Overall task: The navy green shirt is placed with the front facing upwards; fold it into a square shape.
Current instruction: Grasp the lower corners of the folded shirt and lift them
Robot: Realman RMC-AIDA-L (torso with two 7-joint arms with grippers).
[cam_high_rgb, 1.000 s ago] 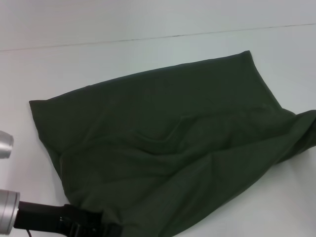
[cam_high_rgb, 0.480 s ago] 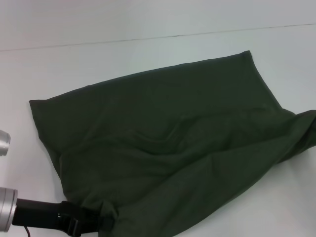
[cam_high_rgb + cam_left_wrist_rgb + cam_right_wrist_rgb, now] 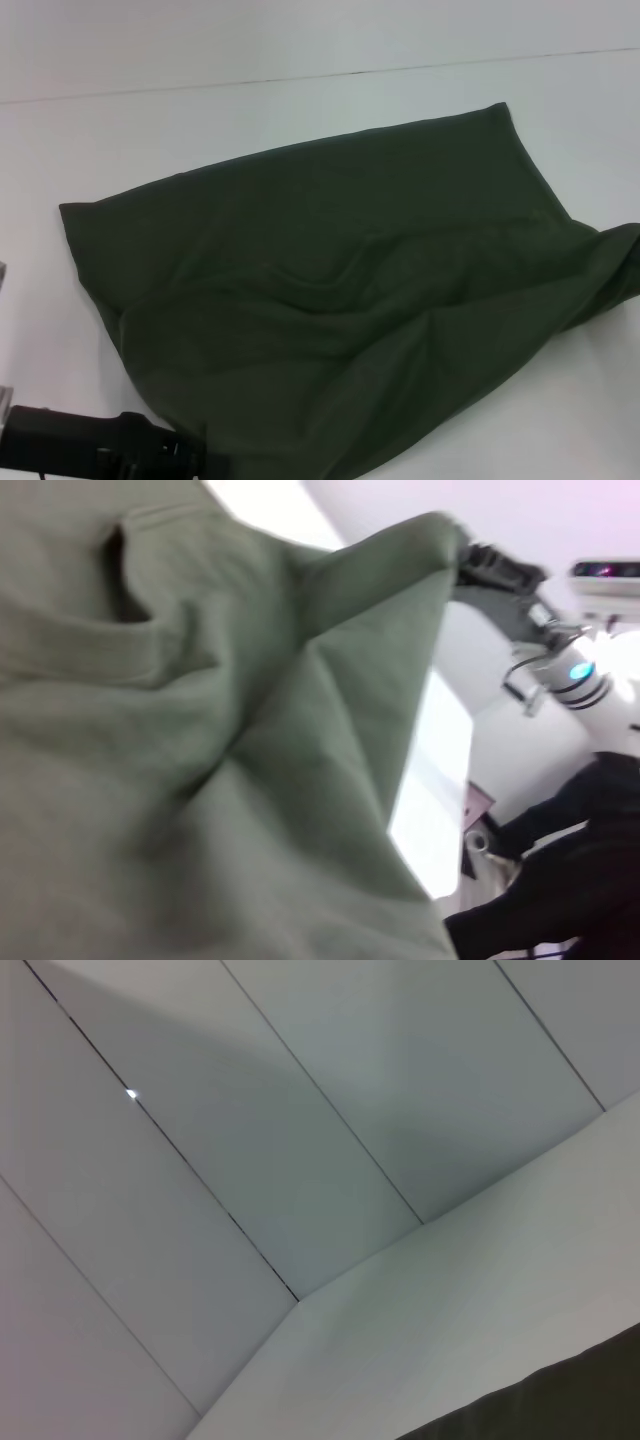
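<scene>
The navy green shirt [image 3: 340,290] lies across the white table [image 3: 300,110] with a plain green side up, its near half raised in folds. At the bottom left, my left gripper [image 3: 185,458] meets the shirt's near corner, and its fingertips are buried in the cloth. Green fabric [image 3: 200,730] fills the left wrist view. That view also shows my right gripper [image 3: 478,565] pinching a raised corner of the shirt. In the head view this corner reaches the right edge and the right gripper is out of frame. A dark strip of shirt [image 3: 560,1400] shows in the right wrist view.
The table's far edge meets a pale wall [image 3: 320,40] behind the shirt. Bare tabletop lies to the left of the shirt and beyond it. The left wrist view shows the right arm [image 3: 560,665] and dark shapes [image 3: 560,890] off the table's side.
My left arm has drawn back towards the near left corner, and its silver links have left the head view. The shirt's near edge shifted slightly with it.
</scene>
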